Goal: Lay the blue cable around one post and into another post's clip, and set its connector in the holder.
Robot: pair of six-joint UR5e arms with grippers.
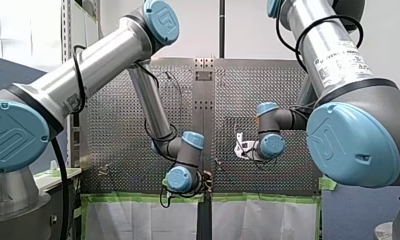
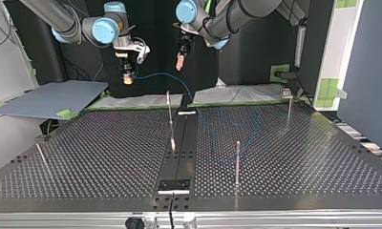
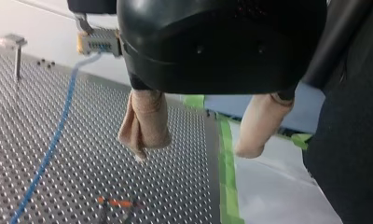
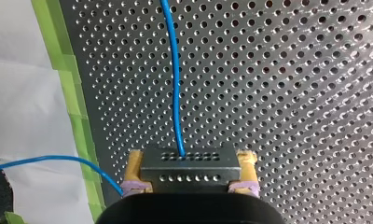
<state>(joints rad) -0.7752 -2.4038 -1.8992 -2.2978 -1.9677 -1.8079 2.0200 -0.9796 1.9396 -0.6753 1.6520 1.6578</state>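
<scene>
In the right wrist view my right gripper (image 4: 190, 163) is shut on the grey connector (image 4: 188, 169), its yellowish pads (image 4: 136, 164) on both sides. The blue cable (image 4: 176, 79) runs from it ahead over the perforated table. In the top view that gripper (image 2: 127, 78) hangs above the table's far edge, and the cable (image 2: 165, 75) sags toward the table's middle. My left gripper (image 2: 180, 63) hangs beside it, open. Its beige pads (image 3: 144, 125) stand apart with nothing between them. The connector (image 3: 97, 42) and the cable (image 3: 58, 130) show beside them.
Thin metal posts stand on the table: one near the middle (image 2: 169, 109), one nearer the camera (image 2: 238, 162), one with a clip at the right (image 2: 289, 107), one at the left (image 2: 41, 155). A black holder plate (image 2: 175, 186) sits at the near edge. Green tape (image 3: 227, 168) lines the table's edge.
</scene>
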